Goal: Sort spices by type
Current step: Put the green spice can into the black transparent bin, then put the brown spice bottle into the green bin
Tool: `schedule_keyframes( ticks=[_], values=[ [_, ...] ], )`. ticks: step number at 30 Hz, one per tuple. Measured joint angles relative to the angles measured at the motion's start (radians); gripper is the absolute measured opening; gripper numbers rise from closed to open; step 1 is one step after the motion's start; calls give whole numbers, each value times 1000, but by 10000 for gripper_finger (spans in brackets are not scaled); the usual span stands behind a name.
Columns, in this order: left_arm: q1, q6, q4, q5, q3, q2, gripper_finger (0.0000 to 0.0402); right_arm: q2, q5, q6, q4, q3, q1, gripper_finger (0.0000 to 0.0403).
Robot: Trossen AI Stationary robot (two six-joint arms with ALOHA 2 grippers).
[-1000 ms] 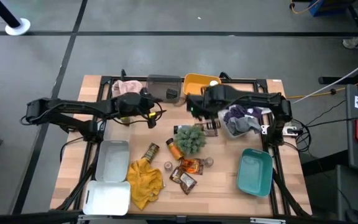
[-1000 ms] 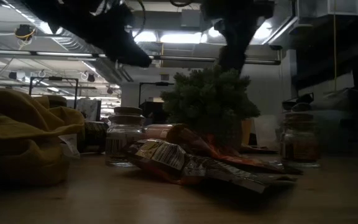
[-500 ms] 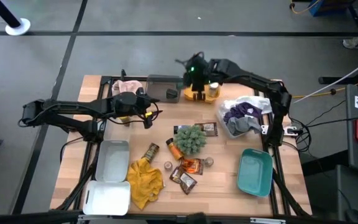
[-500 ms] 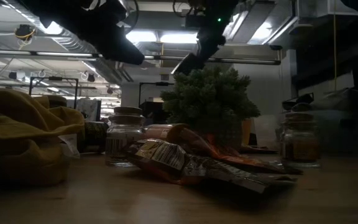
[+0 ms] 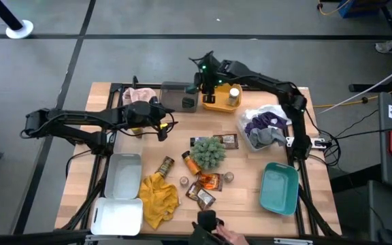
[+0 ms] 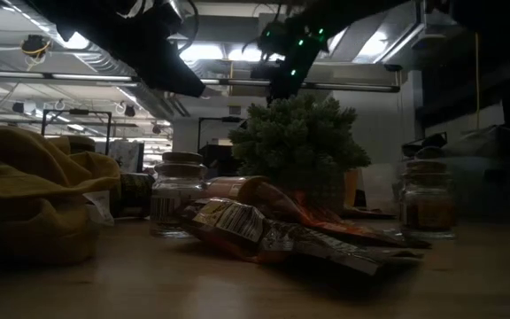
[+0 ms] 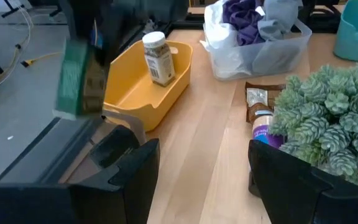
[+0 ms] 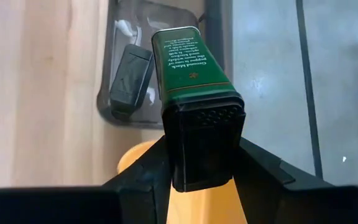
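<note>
The green spice box is up in the air, pinched in the right claw. It hangs at the far edge of the counter, over the spot where the grey tray meets the yellow bin. From the left wrist view the same box shows as a green blur next to the yellow bin.

In the yellow bin stands one jar with a white cap. In the grey tray lies a dark little box.

More spices wait in the middle of the counter. A brown bottle lies near the yellow cloth. An orange bottle lies right by the green spiky plant ball. Two shiny packets lie in front of the plant, with one small jar on their left and another on their right. Another packet lies behind the plant.

The left claw hovers over the counter on the left, near the grey tray. Its fingers are spread apart and hold nothing.

A clear tub of cloths and a teal bin sit on the right. Two white trays sit at the front left.
</note>
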Motion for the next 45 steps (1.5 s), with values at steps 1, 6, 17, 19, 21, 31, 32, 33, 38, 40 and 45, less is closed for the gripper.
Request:
schedule_keyframes(
  ticks=[1,6,17,19,21,31,32,33,38,40,45],
  values=[
    [0,0,3,0,0,2,232,15,0,0,9,0,0,140],
    [0,0,0,0,0,4,232,70,7,0,30,0,0,140],
    [0,3,0,0,0,4,232,121,51,0,26,0,0,140],
    [0,3,0,0,0,4,232,121,49,0,24,0,0,140],
    [0,3,0,0,0,4,232,121,49,0,24,0,0,140],
    [0,3,-3,0,0,4,232,121,44,0,26,0,1,188],
    [0,3,-3,0,0,4,232,121,44,0,26,0,0,193],
    [0,3,-3,0,0,4,232,121,44,0,26,0,0,197],
    [0,3,-4,0,0,4,232,121,44,1,26,0,0,205],
    [0,3,-4,0,0,4,232,121,45,1,26,0,0,206],
    [-2,-9,-4,0,0,4,232,121,132,2,25,0,5,206]
  ],
)
